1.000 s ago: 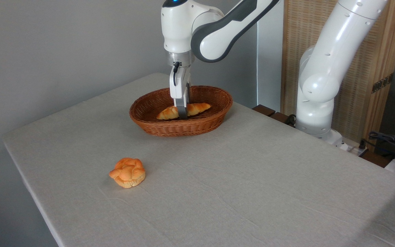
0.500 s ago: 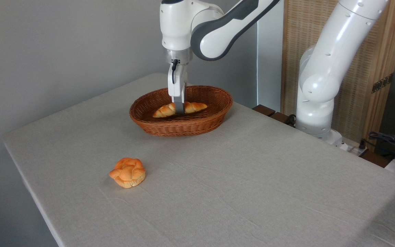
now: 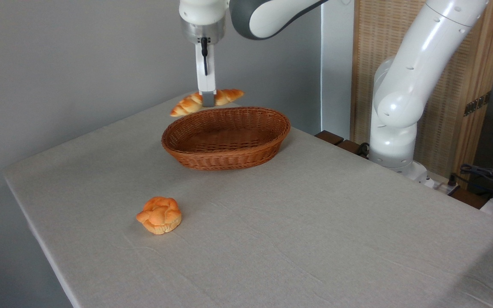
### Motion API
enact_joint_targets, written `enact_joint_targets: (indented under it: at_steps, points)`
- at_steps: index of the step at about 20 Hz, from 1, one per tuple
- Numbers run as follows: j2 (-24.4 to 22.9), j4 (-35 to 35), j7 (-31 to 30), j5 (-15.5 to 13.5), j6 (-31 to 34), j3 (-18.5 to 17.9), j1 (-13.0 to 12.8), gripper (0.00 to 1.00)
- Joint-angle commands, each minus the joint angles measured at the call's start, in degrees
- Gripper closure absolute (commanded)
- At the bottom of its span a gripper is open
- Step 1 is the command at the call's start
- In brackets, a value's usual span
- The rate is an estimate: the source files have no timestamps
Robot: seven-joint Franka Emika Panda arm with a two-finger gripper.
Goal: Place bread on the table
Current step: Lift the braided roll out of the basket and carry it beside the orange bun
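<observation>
The bread [image 3: 186, 105], a long golden-orange croissant with tapered ends, hangs in the air above the far left rim of the wicker basket [image 3: 226, 153]. My gripper [image 3: 207, 101] is shut on its middle, fingers pointing down at a slant. The croissant tilts, with its left end lower. It touches neither the basket nor the table [image 3: 298, 222], whose light grey-beige cloth fills most of the view.
A small round knotted bun [image 3: 159, 214] lies on the cloth near the table's left edge. The basket holds nothing. The arm's white base [image 3: 394, 145] stands off the table's right far side, with cables [image 3: 486, 175] beyond it.
The gripper has risen out of the basket with the bread in it and shifted a little to the left. The bun has not moved.
</observation>
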State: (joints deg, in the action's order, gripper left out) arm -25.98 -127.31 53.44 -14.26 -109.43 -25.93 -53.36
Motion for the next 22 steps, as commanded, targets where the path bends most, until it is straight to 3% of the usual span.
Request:
enact_joint_targets:
  at_steps: [1,3,5,8,9,10,11,12,17,22]
  points:
    - [0.9,3.0,4.4,1.6,0.4,-4.7,4.8,0.75]
    - [1.6,2.9,10.9,5.3,-0.6,-8.9,7.7,0.72]
    - [3.2,2.9,17.6,10.7,-1.0,-13.7,9.6,0.69]
    - [6.3,2.4,24.2,12.4,-4.6,-19.2,9.2,0.67]
    - [7.9,1.6,24.5,12.3,-6.7,-19.8,9.1,0.60]
    - [9.6,1.1,24.5,12.1,-8.1,-19.8,9.1,0.44]
    - [11.3,1.0,24.5,11.8,-8.4,-19.8,9.1,0.10]
    - [12.5,1.0,24.5,11.8,-8.6,-19.5,9.1,0.00]
    - [17.4,1.1,24.7,10.7,-10.5,-18.9,9.7,0.00]
    - [17.5,1.1,24.6,10.7,-10.5,-18.9,10.1,0.00]
